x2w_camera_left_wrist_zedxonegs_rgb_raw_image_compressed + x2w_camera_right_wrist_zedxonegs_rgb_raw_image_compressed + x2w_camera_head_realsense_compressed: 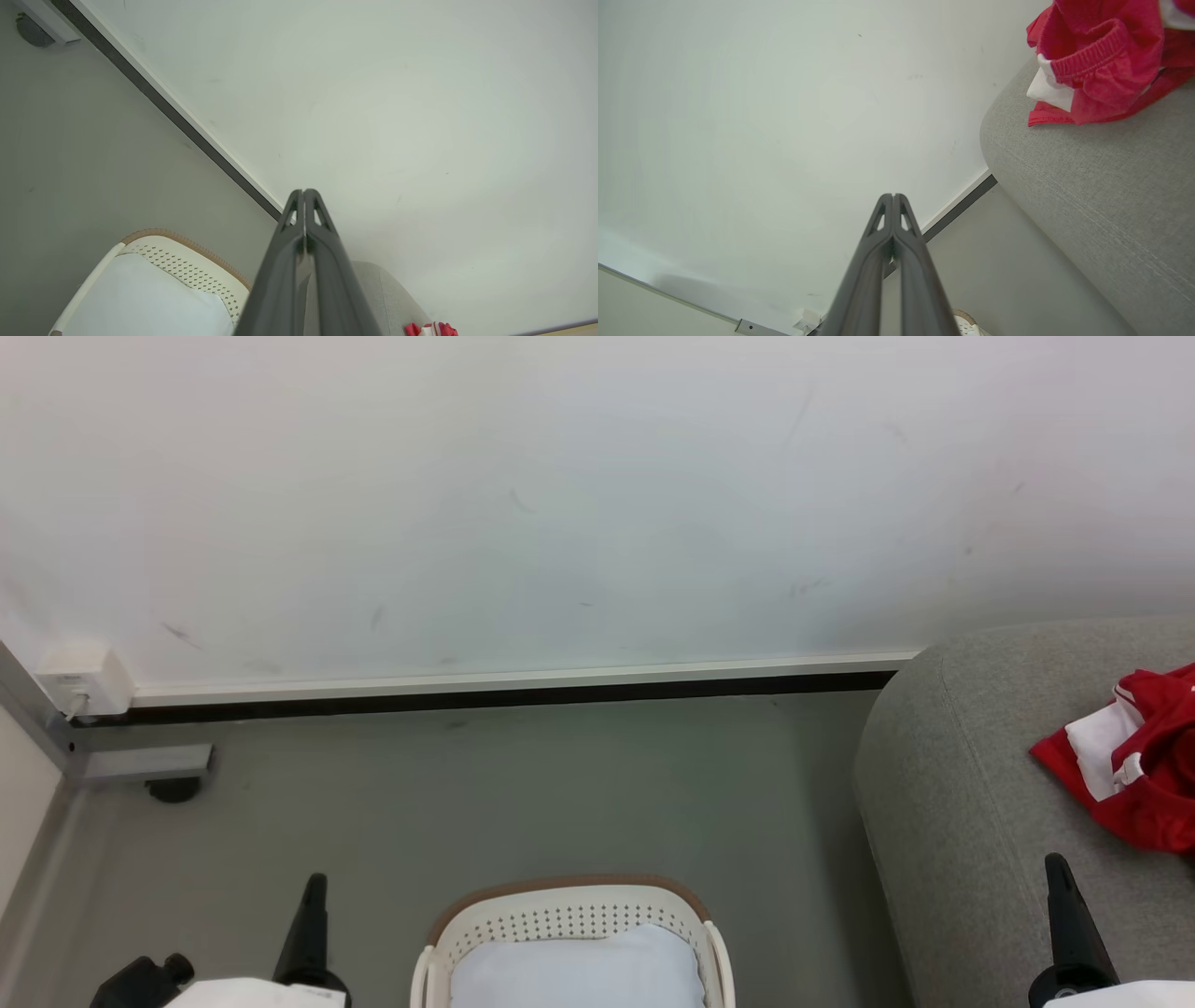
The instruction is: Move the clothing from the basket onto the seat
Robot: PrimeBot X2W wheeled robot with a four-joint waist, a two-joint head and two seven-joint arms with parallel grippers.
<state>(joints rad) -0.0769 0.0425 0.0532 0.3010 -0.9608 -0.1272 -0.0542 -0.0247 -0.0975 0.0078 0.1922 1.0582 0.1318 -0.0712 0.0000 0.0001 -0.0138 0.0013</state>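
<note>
The red clothing (1144, 765) lies on the grey seat (971, 803). The right gripper (1058, 868) is nearer it than the left gripper (316, 887). Both are pinched shut, empty.

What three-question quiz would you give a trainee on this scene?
1. True or false: the clothing lies on the seat.
2. What shows inside the basket? A) a red garment B) a pale cushion C) a shoe
3. Fill in: the fingers of the left gripper and the right gripper are ____ (open/shut).
Key: 1 true; 2 B; 3 shut.
</note>
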